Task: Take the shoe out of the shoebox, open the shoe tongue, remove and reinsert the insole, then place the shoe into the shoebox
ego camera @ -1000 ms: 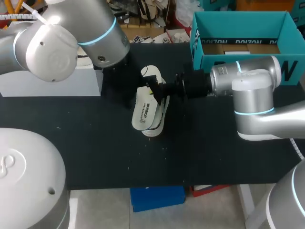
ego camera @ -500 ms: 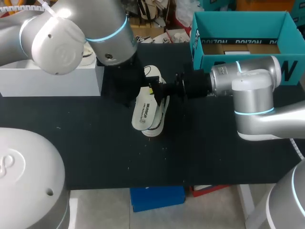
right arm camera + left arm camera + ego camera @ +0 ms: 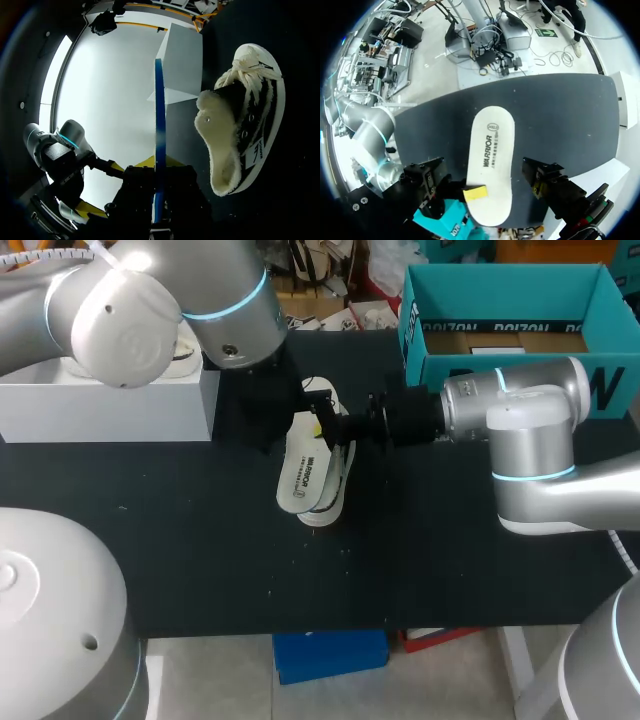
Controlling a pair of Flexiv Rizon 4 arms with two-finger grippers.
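Observation:
The white printed insole is held roughly flat over the black-and-white shoe, which lies on its side on the black table. My right gripper is shut on the insole's far end. In the right wrist view the insole shows edge-on, rising from that gripper, with the fleece-lined shoe beside it. My left gripper is open and straddles the insole without touching it. A yellow fingertip of the right gripper presses on the insole.
The open teal shoebox stands at the back right, behind my right arm. A white box sits at the back left, under my left arm. Bare black tabletop stretches in front of the shoe.
My left arm has shifted slightly, keeping its open gripper over the insole. The right gripper, the insole and the shoe have stayed in place.

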